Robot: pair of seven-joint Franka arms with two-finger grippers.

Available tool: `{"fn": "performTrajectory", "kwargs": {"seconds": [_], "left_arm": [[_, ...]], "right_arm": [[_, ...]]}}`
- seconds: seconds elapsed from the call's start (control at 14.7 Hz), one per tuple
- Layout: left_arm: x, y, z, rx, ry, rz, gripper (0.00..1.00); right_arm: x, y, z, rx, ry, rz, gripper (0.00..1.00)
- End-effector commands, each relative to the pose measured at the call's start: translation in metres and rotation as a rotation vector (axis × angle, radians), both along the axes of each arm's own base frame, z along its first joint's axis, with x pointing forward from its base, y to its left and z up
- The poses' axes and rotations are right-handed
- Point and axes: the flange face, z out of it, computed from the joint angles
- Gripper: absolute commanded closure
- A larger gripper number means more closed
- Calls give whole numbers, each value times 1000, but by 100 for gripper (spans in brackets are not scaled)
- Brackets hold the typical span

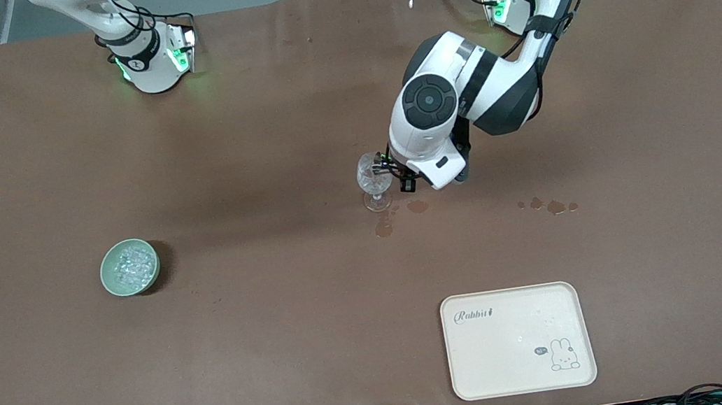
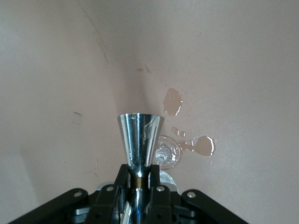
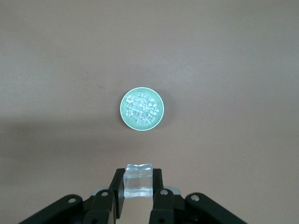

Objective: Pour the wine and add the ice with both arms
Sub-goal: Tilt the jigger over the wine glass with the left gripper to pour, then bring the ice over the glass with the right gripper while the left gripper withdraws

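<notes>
Across the brown surface [image 1: 282,348] we note things largest to smallest. Left arm [image 1: 478,83] reaches from its base toward mid-surface; right arm [image 1: 126,38] shows little more than its base in the front view.

Cream tray [image 1: 518,341] with a rabbit print lies nearest the front camera, toward the left arm's end. Pale green bowl [image 3: 141,109] sits toward the right arm's end, holding the heap of ice [image 3: 140,108].

Wine glass [image 1: 375,181] stands upright near mid-surface. Dark wet stains [image 1: 549,206] mark the surface beside its foot and further toward the left arm's end.

Left tool [image 2: 135,186] is over the glass, clamped on the waist of the silvery jigger [image 2: 140,142]. We cannot make out the wine itself; it should be in the jigger or the glass.

Right tool [image 3: 138,189] hangs high over the bowl, gripping one clear ice cube [image 3: 138,179] between its fingers.

Risks, as we judge them: the jigger's mouth looks offset from the glass rim, so a tilt could add to the spills. The left tool sits close to the glass and could knock it. The cube is wet and smooth; it may slip out in transit.
</notes>
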Motion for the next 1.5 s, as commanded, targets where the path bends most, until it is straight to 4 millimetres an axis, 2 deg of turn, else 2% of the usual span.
{"fn": "performTrajectory", "kwargs": {"seconds": [0.0,0.2,0.34,0.54,0.68,0.88,0.95,1.02,1.16,1.22,1.36,1.43], "left_arm": [[-2,3,12,13,-23,-11,100],[-3,5,16,-57,54,-108,100],[7,14,23,-156,99,-131,100],[25,31,35,-215,112,-134,100],[45,53,42,-302,124,-108,100],[88,108,57,-429,109,-24,100],[106,135,58,-490,103,7,100],[121,163,53,-542,104,42,100],[144,221,51,-615,63,59,100],[152,244,40,-626,60,60,100],[165,285,16,-665,62,103,100],[174,304,10,-706,43,111,99]], "right_arm": [[-6,1,4,11,-8,-8,98],[-6,3,4,11,-8,-6,98],[-6,6,4,10,-8,0,98],[-6,11,4,10,-8,9,98],[-5,32,4,10,-6,40,98],[-2,83,-2,12,-14,88,98],[1,106,-7,14,-20,73,98],[7,135,-23,14,-6,58,98],[7,192,-37,16,-15,42,98],[6,229,-48,19,-18,8,98],[0,281,-67,26,-22,-30,98],[-5,309,-76,31,-29,-17,98]]}}
